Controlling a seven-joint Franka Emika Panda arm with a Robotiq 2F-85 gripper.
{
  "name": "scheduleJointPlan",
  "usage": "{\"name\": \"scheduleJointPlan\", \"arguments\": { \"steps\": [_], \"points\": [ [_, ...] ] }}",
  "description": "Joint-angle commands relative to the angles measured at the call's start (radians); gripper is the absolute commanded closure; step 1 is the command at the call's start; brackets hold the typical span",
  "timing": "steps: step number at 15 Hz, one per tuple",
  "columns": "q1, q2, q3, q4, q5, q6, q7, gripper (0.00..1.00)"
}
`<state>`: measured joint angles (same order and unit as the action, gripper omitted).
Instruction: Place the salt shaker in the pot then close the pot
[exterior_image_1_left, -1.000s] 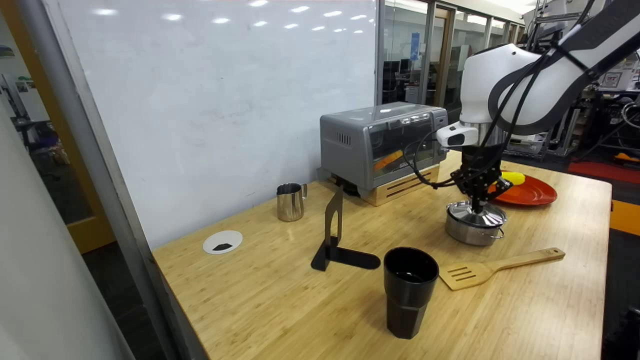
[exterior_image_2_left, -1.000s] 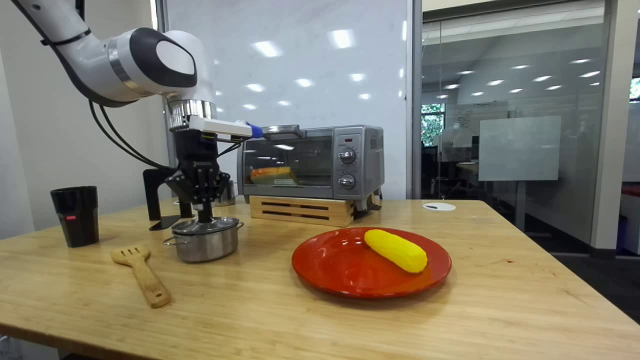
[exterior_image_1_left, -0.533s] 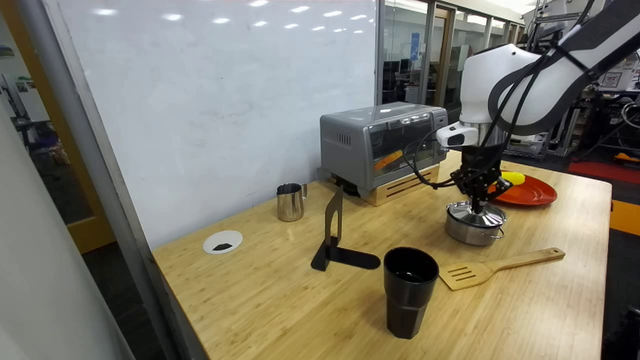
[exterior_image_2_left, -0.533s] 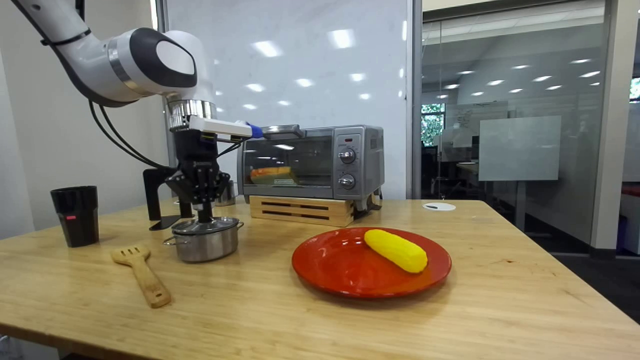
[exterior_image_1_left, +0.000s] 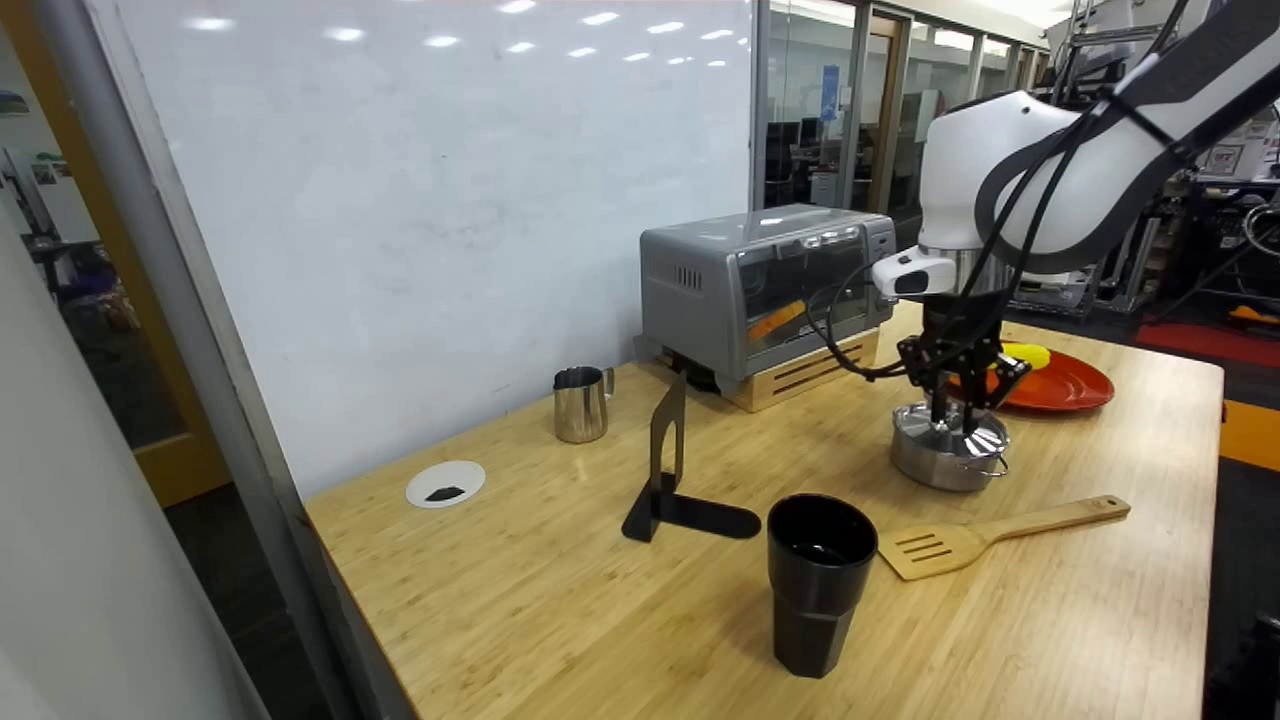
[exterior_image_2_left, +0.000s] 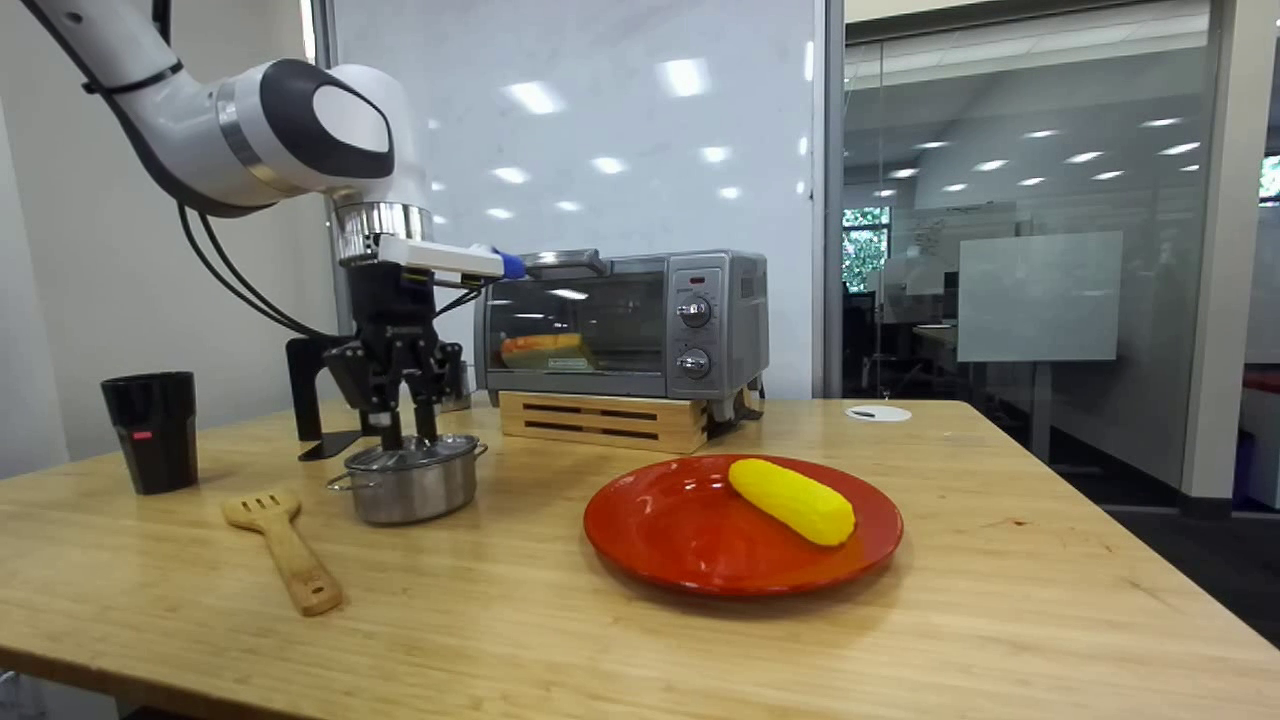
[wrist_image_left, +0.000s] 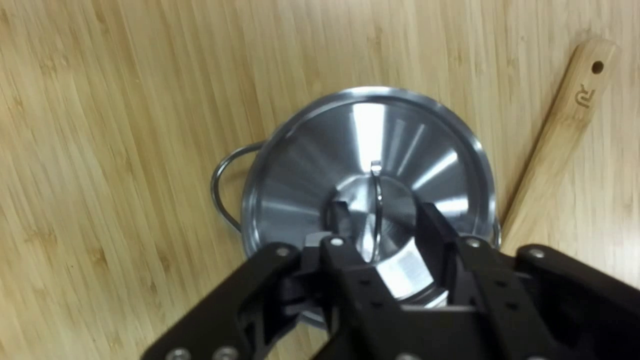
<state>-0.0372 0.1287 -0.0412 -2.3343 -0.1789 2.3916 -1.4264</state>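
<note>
Your jaws spread astride lid handle (wrist_image_left: 379, 205); lid (wrist_image_left: 357, 192) on pot (exterior_image_2_left: 415, 493), closing looks done. Salt shaker unseen, can't confirm inside. Likely left: your retreat.

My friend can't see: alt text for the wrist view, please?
An open gripper straddles the top handle of a lidded metal pot, seen from above. At right, the handle of a wooden spatula rests on the table.

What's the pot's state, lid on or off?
On. The lid covers the pot in both exterior views and the wrist view; the gripper stands open astride the lid's handle. The inside is hidden.
</note>
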Motion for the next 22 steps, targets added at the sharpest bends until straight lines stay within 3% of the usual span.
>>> {"name": "scheduleJointPlan", "arguments": {
  "steps": [1, 5, 6, 16, 22],
  "points": [
    [-0.013, 0.011, 0.012, 0.006, 0.006, 0.017, -0.018, 0.31],
    [-0.011, -0.048, 0.016, -0.021, 0.010, 0.000, -0.027, 0.03],
    [-0.011, -0.070, 0.017, -0.031, 0.012, -0.006, -0.032, 0.00],
    [-0.012, -0.260, -0.023, -0.070, -0.006, -0.084, -0.015, 0.00],
    [-0.043, -0.254, -0.121, 0.061, 0.148, -0.186, 0.028, 0.00]
  ]
}}
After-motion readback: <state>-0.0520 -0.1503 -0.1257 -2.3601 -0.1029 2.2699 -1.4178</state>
